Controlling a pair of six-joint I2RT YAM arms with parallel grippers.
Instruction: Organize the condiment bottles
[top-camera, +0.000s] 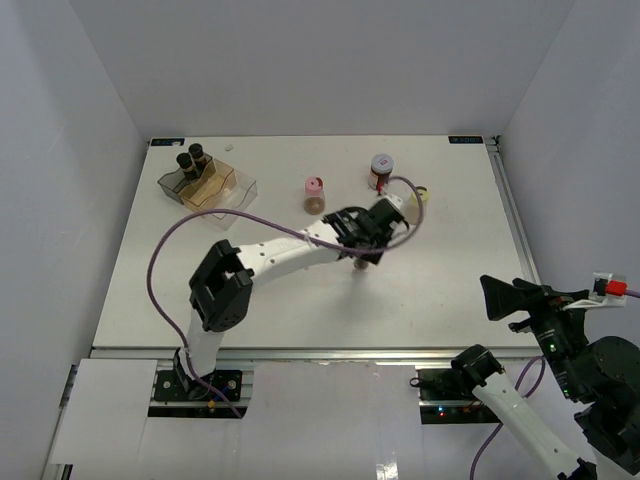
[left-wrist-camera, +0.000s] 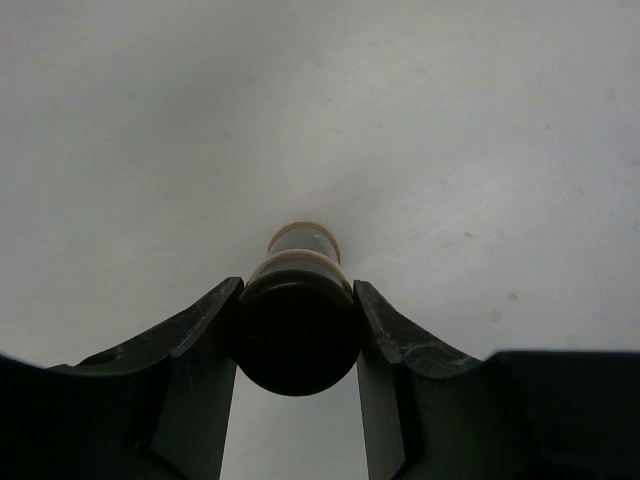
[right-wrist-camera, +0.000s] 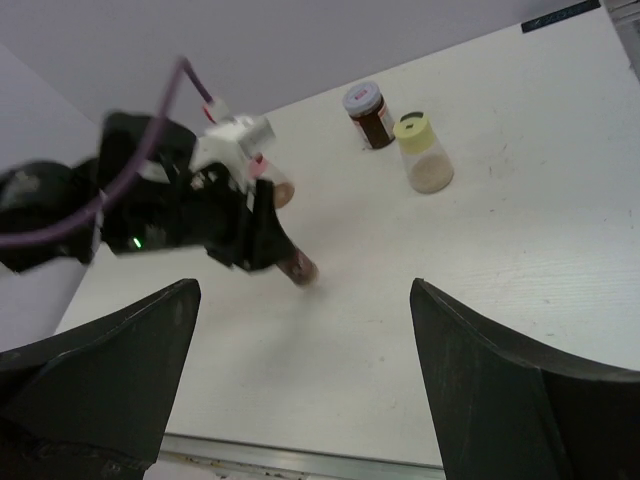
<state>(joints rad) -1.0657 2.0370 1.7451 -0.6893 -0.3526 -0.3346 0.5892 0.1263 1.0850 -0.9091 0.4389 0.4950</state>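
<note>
My left gripper (top-camera: 364, 250) is shut on a black-capped dark jar (left-wrist-camera: 298, 335) at mid-table, gripping its cap. In the right wrist view the jar (right-wrist-camera: 299, 266) hangs tilted, its base at or just above the table. A pink-capped jar (top-camera: 314, 193) stands behind the left arm. A grey-lidded jar with a red label (top-camera: 381, 170) and a pale yellow jar (right-wrist-camera: 424, 150) stand at the back right. Two black-capped jars (top-camera: 191, 160) stand in the clear bin (top-camera: 232, 190). My right gripper (right-wrist-camera: 303, 300) is open and empty near the front right.
The left arm's purple cable (top-camera: 160, 250) loops over the left half of the table. The table's metal front edge (top-camera: 300, 352) runs along the bottom. White walls close in the back and both sides.
</note>
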